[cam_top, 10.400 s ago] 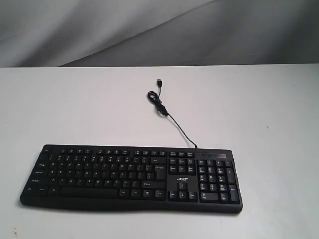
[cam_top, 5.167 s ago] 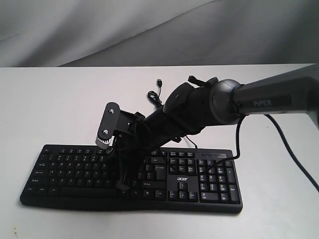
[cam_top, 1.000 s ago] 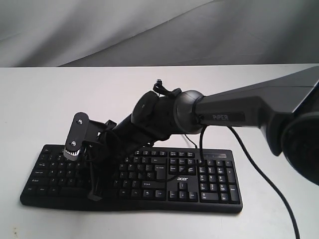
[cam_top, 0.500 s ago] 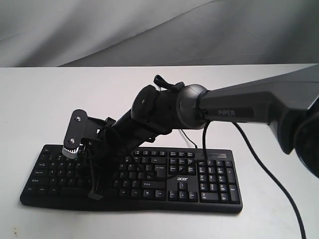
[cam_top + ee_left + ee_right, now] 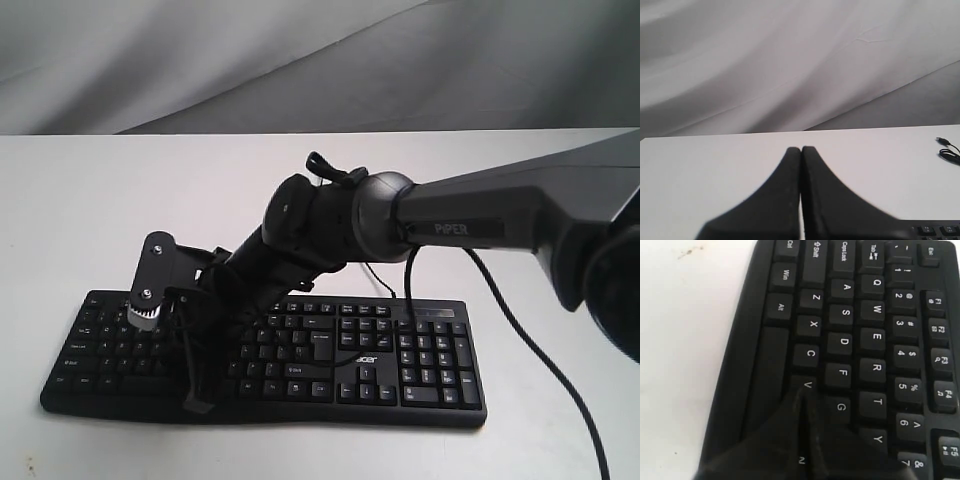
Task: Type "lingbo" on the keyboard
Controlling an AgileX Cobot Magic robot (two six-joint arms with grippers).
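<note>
both the left gripper (image 5: 801, 151) and right gripper (image 5: 800, 399) have fingers pinched together, empty. the right tip rests by the v key (image 5: 808, 385) of the keyboard (image 5: 861, 338); b likely lies toward the keyboard's 3 o'clock end, so it should shift slightly there and press straight down.

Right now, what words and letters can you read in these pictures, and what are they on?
"PiPER": on the right arm.
"acer": on the keyboard.
"Q", "A", "Z", "X", "C", "V", "Win", "Alt", "Caps Lock": on its keys, right wrist view.
Exterior view's key legends: too small to read.
Left wrist view: none.
</note>
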